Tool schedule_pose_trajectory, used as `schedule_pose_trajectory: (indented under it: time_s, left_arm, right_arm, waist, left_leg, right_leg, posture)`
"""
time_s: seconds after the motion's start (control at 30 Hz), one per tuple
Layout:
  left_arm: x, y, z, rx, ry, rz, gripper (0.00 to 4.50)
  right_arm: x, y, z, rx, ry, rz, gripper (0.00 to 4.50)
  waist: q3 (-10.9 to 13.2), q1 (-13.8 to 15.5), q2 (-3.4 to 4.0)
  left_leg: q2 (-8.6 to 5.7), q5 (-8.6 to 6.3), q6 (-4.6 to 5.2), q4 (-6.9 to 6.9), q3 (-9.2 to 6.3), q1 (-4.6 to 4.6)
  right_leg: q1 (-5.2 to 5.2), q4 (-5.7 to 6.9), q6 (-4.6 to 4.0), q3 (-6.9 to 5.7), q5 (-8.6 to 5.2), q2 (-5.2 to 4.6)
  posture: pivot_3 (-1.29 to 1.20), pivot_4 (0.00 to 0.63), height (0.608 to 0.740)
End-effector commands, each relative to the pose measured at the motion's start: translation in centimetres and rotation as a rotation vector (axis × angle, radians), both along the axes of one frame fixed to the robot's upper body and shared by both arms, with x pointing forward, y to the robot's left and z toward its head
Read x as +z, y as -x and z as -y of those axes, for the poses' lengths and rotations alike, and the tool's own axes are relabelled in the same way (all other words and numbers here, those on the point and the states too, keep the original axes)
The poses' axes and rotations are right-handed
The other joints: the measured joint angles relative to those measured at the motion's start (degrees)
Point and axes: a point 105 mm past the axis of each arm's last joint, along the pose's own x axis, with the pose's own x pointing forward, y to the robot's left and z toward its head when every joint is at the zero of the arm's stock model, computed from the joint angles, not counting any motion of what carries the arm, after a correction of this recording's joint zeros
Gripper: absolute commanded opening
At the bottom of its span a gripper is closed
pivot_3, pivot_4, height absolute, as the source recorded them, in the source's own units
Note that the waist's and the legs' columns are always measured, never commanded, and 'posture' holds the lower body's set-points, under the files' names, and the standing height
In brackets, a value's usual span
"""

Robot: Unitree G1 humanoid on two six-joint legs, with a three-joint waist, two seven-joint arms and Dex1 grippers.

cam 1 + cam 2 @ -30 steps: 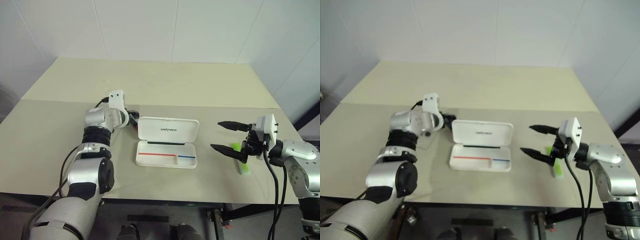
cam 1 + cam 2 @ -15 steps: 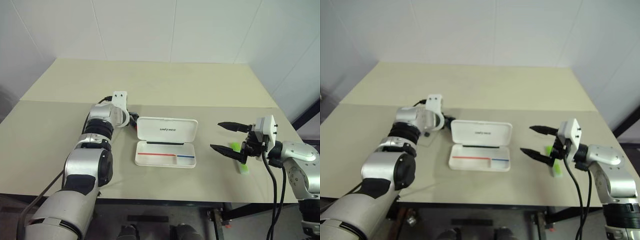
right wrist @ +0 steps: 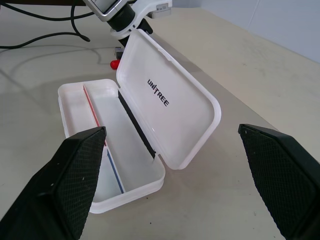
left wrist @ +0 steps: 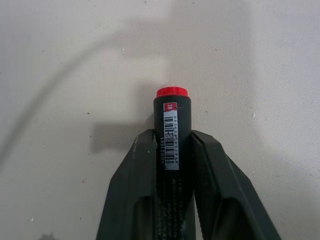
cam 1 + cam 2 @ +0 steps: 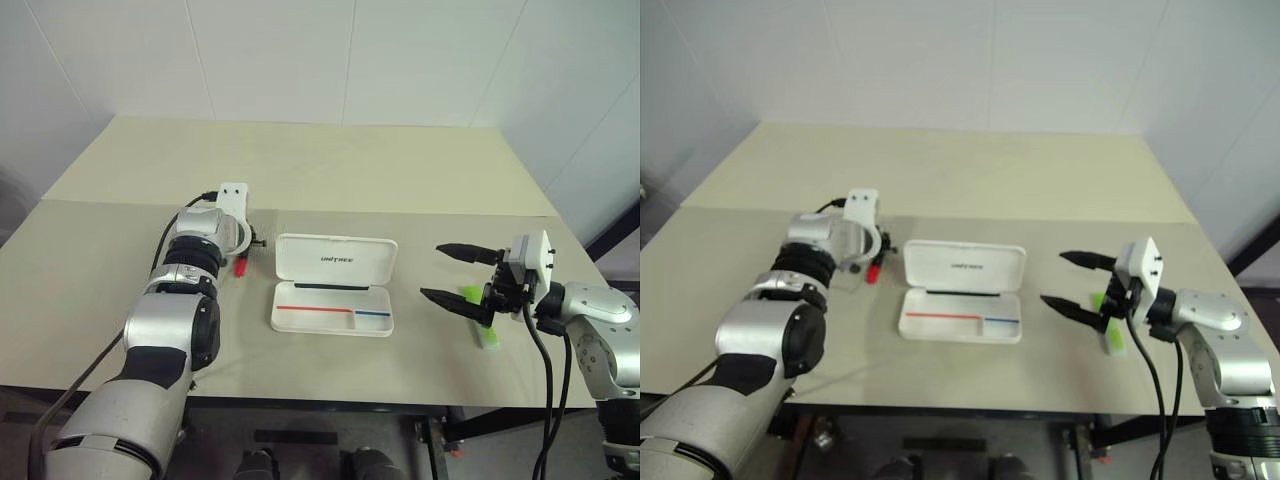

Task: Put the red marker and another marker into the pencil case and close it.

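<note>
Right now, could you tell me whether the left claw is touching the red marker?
Touching. In the left wrist view, the left claw has both black fingers pressed against the red marker, whose barrel lies between them.

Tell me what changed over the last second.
The left tool closed on the red marker, whose red end now shows beside the wrist. The right tool stayed open above the green marker; the pencil case stayed open.

Silver arms with black joint bands; white wrist blocks; black cables; each claw has two black textured fingers.
</note>
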Motion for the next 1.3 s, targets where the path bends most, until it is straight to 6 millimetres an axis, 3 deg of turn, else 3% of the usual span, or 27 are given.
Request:
schedule_pose_trajectory:
  time_s: [0.03,0.2,0.43,0.67,0.9,1.07,1.2,1.3]
  left_arm:
    - [-0.6,0.2,-0.4,0.017,0.001,-0.019,0.62]
    - [0.1,-0.2,0.4,-0.004,0.033,0.024,0.62]
    - [4.7,-1.6,1.6,-0.124,-0.035,0.235,0.62]
    - [9.3,-1.4,1.2,-0.276,-0.125,0.389,0.62]
    - [14.9,0.9,1.4,-0.604,-0.297,0.593,0.62]
    - [17.3,2.6,1.7,-0.743,-0.333,0.65,0.62]
    - [18.9,4.9,3.9,-0.926,-0.313,0.717,0.62]
    - [19.0,6.1,5.4,-1.023,-0.304,0.745,0.62]
  right_arm:
    - [0.8,0.1,0.0,-0.001,0.007,0.048,4.5]
    - [0.9,0.0,0.1,-0.004,0.011,0.049,4.5]
    - [1.0,0.0,0.3,-0.011,0.015,0.052,4.5]
    - [1.1,0.2,0.4,-0.012,0.011,0.054,4.5]
    - [1.7,1.4,0.7,0.052,0.0,0.053,4.5]
    - [2.5,2.3,0.6,0.137,-0.008,0.045,4.5]
    - [3.3,3.1,0.3,0.21,-0.027,0.046,4.5]
    - [3.4,3.3,0.1,0.226,-0.045,0.038,4.5]
  waist:
    - [0.0,0.0,0.0]
    - [0.0,0.0,0.0]
    - [0.0,0.4,-0.01]
    - [0.0,0.7,0.0]
    - [0.1,0.9,0.04]
    - [0.1,1.1,0.07]
    - [0.1,1.1,0.08]
    - [0.1,1.1,0.09]
  left_leg:
    - [0.0,0.0,0.0,0.0,0.0,0.0]
    - [0.0,0.0,0.0,0.01,0.0,0.01]
    - [0.0,0.01,-0.01,0.0,0.0,-0.04]
    - [0.0,-0.03,-0.04,-0.1,0.03,-0.06]
    - [0.0,-0.03,-0.03,-0.14,0.06,-0.07]
    - [0.01,-0.06,0.02,-0.09,0.07,-0.08]
    - [0.02,-0.07,0.05,-0.06,0.07,-0.1]
    - [0.03,-0.09,0.07,-0.06,0.06,-0.11]
  right_leg:
    - [0.0,0.0,0.0,0.0,0.0,0.0]
    - [0.0,0.02,0.0,0.0,0.0,0.0]
    - [-0.01,-0.01,0.0,-0.01,0.0,0.0]
    - [-0.06,-0.08,0.0,0.01,-0.02,0.01]
    - [-0.06,-0.14,-0.01,0.02,-0.03,0.01]
    - [-0.04,-0.15,-0.01,0.03,-0.03,0.0]
    - [-0.05,-0.13,-0.02,0.04,-0.03,0.0]
    - [-0.05,-0.14,-0.02,0.04,-0.04,0.0]
  posture:
    - [0.0,0.15,0.74]
    - [0.0,0.15,0.74]
    - [0.0,0.15,0.74]
    - [0.0,0.15,0.74]
    - [0.0,0.15,0.74]
    - [0.0,0.15,0.74]
    - [0.0,0.15,0.74]
    - [0.0,0.15,0.74]
